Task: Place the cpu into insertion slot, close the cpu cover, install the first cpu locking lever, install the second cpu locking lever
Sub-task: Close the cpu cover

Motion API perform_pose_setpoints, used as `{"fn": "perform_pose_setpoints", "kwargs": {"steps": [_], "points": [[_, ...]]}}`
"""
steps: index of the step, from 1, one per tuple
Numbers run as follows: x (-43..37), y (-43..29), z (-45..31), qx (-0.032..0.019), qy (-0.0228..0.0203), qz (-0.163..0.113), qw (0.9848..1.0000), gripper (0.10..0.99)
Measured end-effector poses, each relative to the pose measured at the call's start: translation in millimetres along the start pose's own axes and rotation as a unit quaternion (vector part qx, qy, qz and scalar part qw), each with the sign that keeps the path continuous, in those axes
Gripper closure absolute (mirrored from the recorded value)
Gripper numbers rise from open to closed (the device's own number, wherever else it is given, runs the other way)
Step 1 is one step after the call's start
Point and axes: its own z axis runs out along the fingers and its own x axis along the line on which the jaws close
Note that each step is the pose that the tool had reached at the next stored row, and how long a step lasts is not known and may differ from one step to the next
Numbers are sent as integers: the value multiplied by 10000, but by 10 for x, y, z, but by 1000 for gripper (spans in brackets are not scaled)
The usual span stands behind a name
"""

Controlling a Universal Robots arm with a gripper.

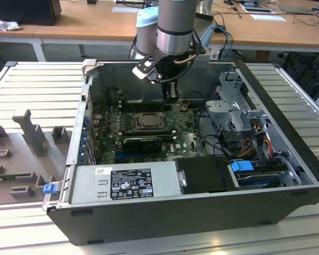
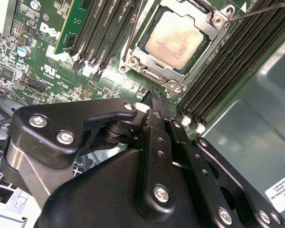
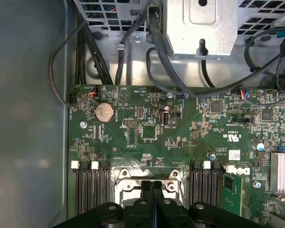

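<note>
Ribbed metal table [image 1: 21, 79], pale grey, carrying an open black computer case [image 1: 202, 218] laid on its side.

Nearest inside the case, in the exterior view: boxed silver power supply [image 1: 122, 183], with a black shroud [image 1: 204, 175] just beside it toward the exterior view's right.

Further in: green motherboard [image 1: 175, 141]. On it is the insertion slot [image 1: 136, 121], with the cpu [image 2: 175, 40] seated inside and the cpu cover [image 2: 217, 21] lying flat around its silver face.

Gripper [image 1: 170, 94]: hangs over the board just beside the slot, fingers [image 3: 145, 204] pressed together with nothing between them.

Partly hidden: slot's near edge, behind the fingers in the first wrist view. Levers are hard to make out; one thin rod [image 2: 261, 12] leaves a socket corner.

Surrounding: black memory slots [image 2: 237, 61] on either side, drive cage [image 1: 234, 106], loose cables [image 3: 91, 47]. Grey fixture tray [image 1: 21, 143] at the exterior view's left.

Farthest: wooden desks [image 1: 85, 26].
</note>
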Motion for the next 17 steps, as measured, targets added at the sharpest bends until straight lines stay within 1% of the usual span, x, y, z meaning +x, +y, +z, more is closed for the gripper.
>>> {"fn": "perform_pose_setpoints", "kwargs": {"steps": [9,17], "points": [[1,-58,-1,0,0,0,10000,980],[2,-94,-1,0,0,-1,10000,980]]}}
